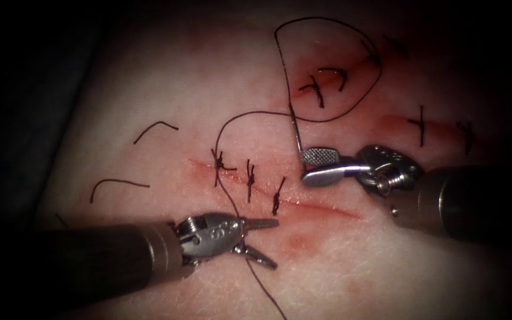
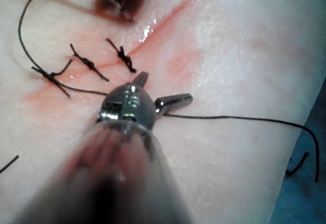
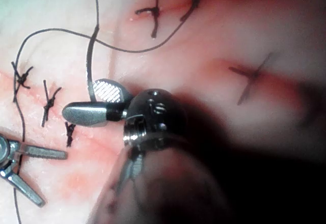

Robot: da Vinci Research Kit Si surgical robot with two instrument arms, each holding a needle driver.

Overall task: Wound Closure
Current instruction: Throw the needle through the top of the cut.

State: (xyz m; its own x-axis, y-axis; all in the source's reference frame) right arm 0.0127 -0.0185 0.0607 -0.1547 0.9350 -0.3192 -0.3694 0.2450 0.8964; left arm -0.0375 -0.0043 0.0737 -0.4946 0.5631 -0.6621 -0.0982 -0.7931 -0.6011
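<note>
The cut (image 1: 321, 207) runs aslant across the tissue (image 1: 167, 83), with three knotted stitches (image 1: 249, 178) on its left part. My right tool (image 1: 303, 168) stands open just above the cut, its jaws (image 3: 79, 102) either side of the lower end of the needle (image 1: 294, 127). The needle (image 3: 90, 66) stands nearly upright; I cannot tell whether its end is in the tissue. Thread (image 1: 351, 106) loops from the needle's top round the back, to the leftmost stitch and on past my left tool (image 1: 275, 243). That tool (image 2: 165, 89) is open below the cut and holds nothing.
More stitched cuts (image 1: 420, 124) lie at the back right, one inside the thread loop (image 1: 318, 89). Two cut ends of thread (image 1: 155, 127) lie loose on the tissue left of the cut. Red fluid stains the tissue (image 1: 297, 240) near the left tool's jaws.
</note>
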